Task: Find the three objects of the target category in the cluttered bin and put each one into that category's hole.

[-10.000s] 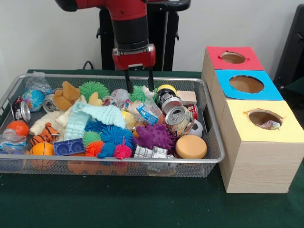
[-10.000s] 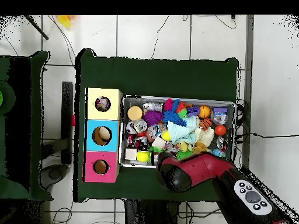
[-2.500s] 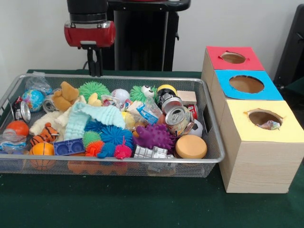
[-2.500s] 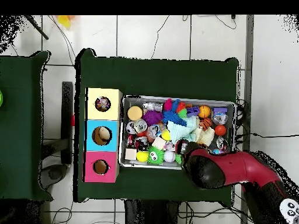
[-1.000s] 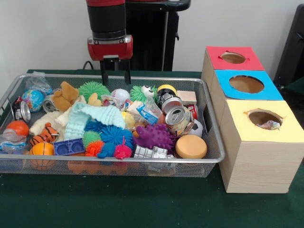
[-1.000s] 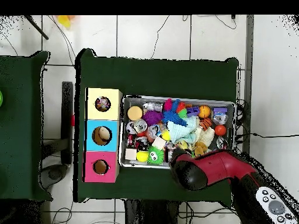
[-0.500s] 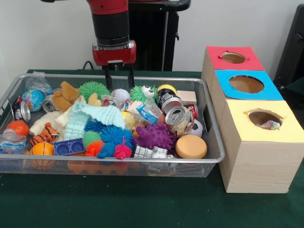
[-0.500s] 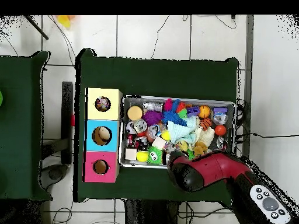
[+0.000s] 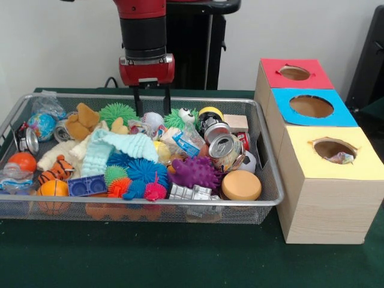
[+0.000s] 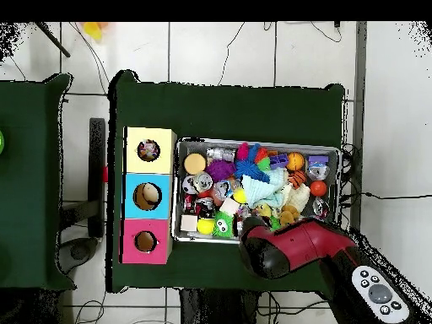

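Gripper (image 9: 151, 101) over bin (image 9: 264, 198), empty and parted; hidden overhead.

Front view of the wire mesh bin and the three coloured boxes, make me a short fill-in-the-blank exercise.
1. The wooden box nearest the camera has a ___ top.
2. The middle box's top is ___.
3. The red gripper has its two black fingers ___.
4. The purple spiky ball lies inside the wire mesh ___.

Missing words: yellow; blue; open; bin

wire-mesh metal bin (image 9: 267, 198), wood-grain boxes (image 9: 324, 210), matt green cloth table (image 9: 180, 258)
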{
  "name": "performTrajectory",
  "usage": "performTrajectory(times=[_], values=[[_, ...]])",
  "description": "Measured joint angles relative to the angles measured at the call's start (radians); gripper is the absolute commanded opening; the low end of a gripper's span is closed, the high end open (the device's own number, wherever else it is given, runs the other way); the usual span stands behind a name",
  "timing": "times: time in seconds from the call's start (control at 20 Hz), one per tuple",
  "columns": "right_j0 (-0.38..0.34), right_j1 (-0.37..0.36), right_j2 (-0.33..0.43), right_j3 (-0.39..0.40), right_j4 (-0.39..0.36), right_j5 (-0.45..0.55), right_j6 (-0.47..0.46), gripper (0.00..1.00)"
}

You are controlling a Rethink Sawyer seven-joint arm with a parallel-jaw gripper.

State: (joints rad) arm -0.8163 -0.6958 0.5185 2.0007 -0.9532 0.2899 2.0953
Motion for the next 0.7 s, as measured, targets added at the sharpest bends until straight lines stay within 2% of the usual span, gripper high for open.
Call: performTrajectory(times=[0.4, 0.7], values=[[0.036, -0.005, -0.056, -0.021, 0.0, -0.035, 0.0, 1.0], [0.036, -0.008, -0.066, -0.039, 0.0, -0.035, 0.0, 1.0]])
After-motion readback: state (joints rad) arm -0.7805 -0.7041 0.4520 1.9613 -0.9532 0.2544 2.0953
